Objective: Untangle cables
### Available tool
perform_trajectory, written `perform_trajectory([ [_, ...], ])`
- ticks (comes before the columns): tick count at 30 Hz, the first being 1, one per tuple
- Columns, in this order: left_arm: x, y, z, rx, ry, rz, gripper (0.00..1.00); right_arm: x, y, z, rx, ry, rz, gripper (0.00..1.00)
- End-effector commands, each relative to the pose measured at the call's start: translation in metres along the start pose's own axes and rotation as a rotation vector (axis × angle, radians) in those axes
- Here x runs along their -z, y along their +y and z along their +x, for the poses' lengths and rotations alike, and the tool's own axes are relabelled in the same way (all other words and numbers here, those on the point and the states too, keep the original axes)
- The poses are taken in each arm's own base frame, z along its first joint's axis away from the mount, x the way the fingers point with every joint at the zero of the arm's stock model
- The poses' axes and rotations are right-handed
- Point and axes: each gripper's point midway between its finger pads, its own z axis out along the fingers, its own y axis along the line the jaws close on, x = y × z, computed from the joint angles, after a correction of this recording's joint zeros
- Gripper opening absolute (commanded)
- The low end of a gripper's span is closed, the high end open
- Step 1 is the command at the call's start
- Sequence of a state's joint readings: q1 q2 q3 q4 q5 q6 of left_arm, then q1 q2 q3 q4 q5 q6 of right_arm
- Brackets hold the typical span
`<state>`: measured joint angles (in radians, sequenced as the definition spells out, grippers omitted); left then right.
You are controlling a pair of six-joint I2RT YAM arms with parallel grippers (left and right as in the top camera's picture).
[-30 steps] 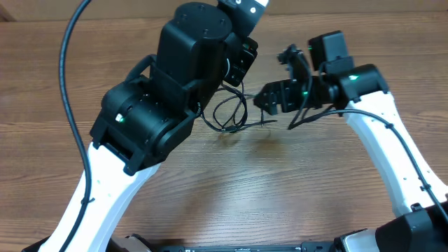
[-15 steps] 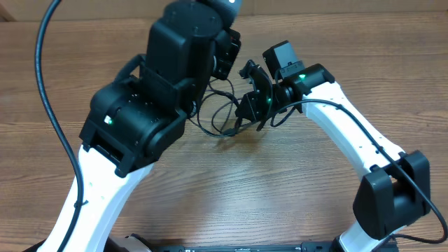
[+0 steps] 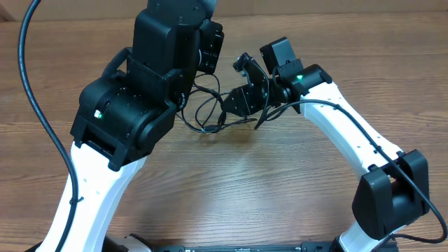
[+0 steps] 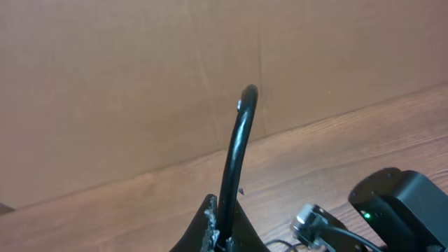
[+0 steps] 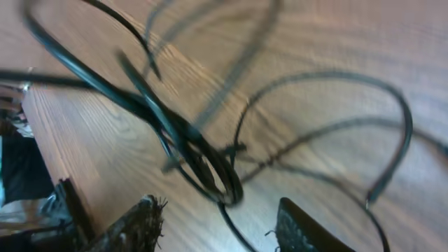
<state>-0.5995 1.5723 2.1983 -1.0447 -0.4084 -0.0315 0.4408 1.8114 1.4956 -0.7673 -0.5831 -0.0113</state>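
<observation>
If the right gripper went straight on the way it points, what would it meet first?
Probably the cables looped just ahead of the right gripper, with the table behind; depth is unclear.

The near half of the table (image 3: 238,189) lay open. Farther back, the cables (image 3: 203,115) looped across the narrow gap between the bulky left arm (image 3: 133,112) and right gripper (image 3: 234,106).

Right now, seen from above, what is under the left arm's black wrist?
Loops of the cables stick out from under it over the table. From above, the left arm hides the left gripper and any cable beneath.
</observation>
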Motion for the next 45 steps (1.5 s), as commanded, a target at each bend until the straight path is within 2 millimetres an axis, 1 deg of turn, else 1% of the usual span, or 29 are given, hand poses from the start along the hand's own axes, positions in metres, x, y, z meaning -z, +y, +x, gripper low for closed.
perform_trajectory([
  [1,0.016,0.009,-0.009,0.119,-0.031,-0.007,0.04,-0.003,0.016,-0.008,0.056,-0.032,-0.04,0.52],
  [3,0.016,0.009,-0.004,0.195,-0.012,-0.007,0.04,-0.006,0.024,-0.015,0.095,-0.06,-0.051,0.55],
  [6,0.016,0.009,-0.002,0.274,-0.006,-0.008,0.04,-0.008,0.029,-0.017,0.122,-0.064,-0.058,0.56],
  [9,0.016,0.011,-0.004,0.308,-0.015,-0.01,0.04,-0.012,0.032,-0.013,0.124,-0.052,-0.063,0.55],
  [13,0.012,0.021,-0.006,0.343,-0.023,-0.02,0.04,-0.016,0.033,-0.008,0.12,-0.03,-0.065,0.55],
  [18,0.007,0.026,-0.005,0.408,-0.005,0.04,0.04,-0.022,0.03,-0.004,0.11,-0.011,-0.066,0.54],
  [20,0.006,0.029,-0.007,0.426,-0.006,0.056,0.04,-0.027,0.031,-0.001,0.109,0.003,-0.069,0.52],
  [22,0.006,0.032,-0.008,0.433,-0.01,0.065,0.04,-0.033,0.033,0.002,0.12,0.016,-0.074,0.47],
  [24,0.006,0.034,-0.01,0.437,-0.015,0.067,0.04,-0.037,0.035,0.005,0.136,0.027,-0.078,0.31],
  [25,0.007,0.034,-0.011,0.438,-0.017,0.071,0.04,-0.039,0.036,0.007,0.141,0.033,-0.081,0.2],
  [27,0.009,0.035,-0.013,0.441,-0.024,0.07,0.04,-0.044,0.038,0.008,0.147,0.038,-0.085,0.15],
  [28,0.01,0.036,-0.014,0.442,-0.028,0.071,0.04,-0.046,0.04,0.008,0.152,0.038,-0.088,0.08],
  [29,0.01,0.036,-0.015,0.443,-0.03,0.071,0.04,-0.047,0.041,0.008,0.156,0.038,-0.09,0.04],
  [33,0.011,0.036,-0.012,0.434,-0.018,0.068,0.04,-0.049,0.039,0.005,0.163,0.026,-0.076,0.04],
  [37,0.011,0.036,-0.005,0.392,0.01,0.063,0.04,-0.043,0.016,0.0,0.135,0.009,-0.008,0.04],
  [41,0.011,0.037,0.005,0.363,0.047,0.049,0.04,-0.028,-0.01,-0.007,0.078,-0.016,0.016,0.04],
  [42,0.011,0.037,0.006,0.356,0.049,0.045,0.1,-0.024,-0.015,-0.008,0.063,-0.023,0.01,0.04],
  [43,0.011,0.037,0.006,0.344,0.051,0.045,0.24,-0.019,-0.02,-0.01,0.049,-0.03,-0.002,0.04],
  [44,0.011,0.037,0.007,0.334,0.054,0.045,0.46,-0.015,-0.024,-0.011,0.035,-0.038,-0.012,0.04],
  [45,0.011,0.037,0.008,0.327,0.057,0.045,0.54,-0.011,-0.028,-0.012,0.022,-0.045,-0.023,0.04],
])
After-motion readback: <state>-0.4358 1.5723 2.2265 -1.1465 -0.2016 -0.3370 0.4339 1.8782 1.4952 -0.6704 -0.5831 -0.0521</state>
